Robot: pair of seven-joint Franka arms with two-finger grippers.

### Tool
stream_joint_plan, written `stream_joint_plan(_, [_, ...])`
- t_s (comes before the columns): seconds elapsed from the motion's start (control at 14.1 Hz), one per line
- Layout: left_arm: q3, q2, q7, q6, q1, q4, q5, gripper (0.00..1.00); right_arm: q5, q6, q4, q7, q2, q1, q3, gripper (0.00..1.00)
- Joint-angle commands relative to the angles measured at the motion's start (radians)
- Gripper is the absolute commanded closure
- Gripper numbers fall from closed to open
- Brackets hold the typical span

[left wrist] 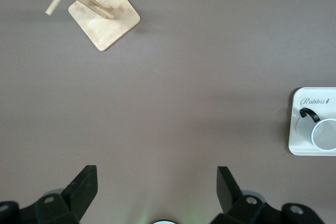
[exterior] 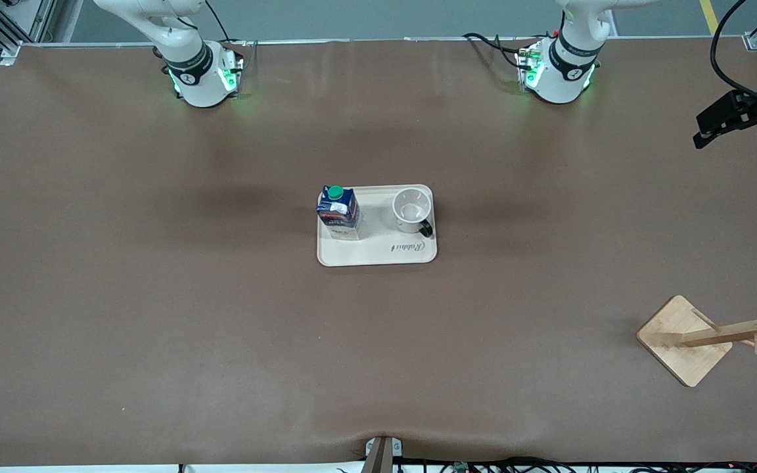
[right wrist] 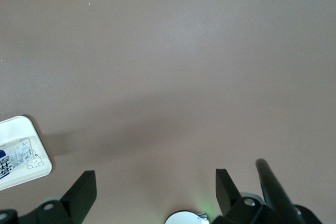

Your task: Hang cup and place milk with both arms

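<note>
The white cup (exterior: 412, 209) stands upright on a cream tray (exterior: 378, 255) in the middle of the table, with its black handle turned toward the front camera. The dark-blue milk carton (exterior: 338, 211) with a green cap stands on the same tray, toward the right arm's end. The left wrist view shows the cup (left wrist: 324, 132) at its edge. The right wrist view shows only the carton's pale lower part (right wrist: 16, 157). My left gripper (left wrist: 155, 174) and right gripper (right wrist: 153, 177) are open and empty, high over bare table near their bases. The left one shows in the front view.
A wooden cup rack (exterior: 687, 338) on a square base stands toward the left arm's end, nearer to the front camera than the tray; it also shows in the left wrist view (left wrist: 105, 19). My black grippers (exterior: 740, 118) stick in at both table ends.
</note>
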Motion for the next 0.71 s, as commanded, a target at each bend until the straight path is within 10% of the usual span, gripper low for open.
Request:
stream_joint_plan(0.0, [-0.030, 0.041, -0.020, -0.006, -0.042, 0.007, 0.008, 0.00, 0.018, -0.009, -0.005, -0.005, -0.008, -0.030, 0.010, 0.00])
stream_joint_plan(0.64, [-0.383, 0.194, -0.641, 0.302, -0.111, -0.200, 0.017, 0.00, 0.018, -0.004, -0.002, -0.002, -0.008, -0.021, 0.012, 0.00])
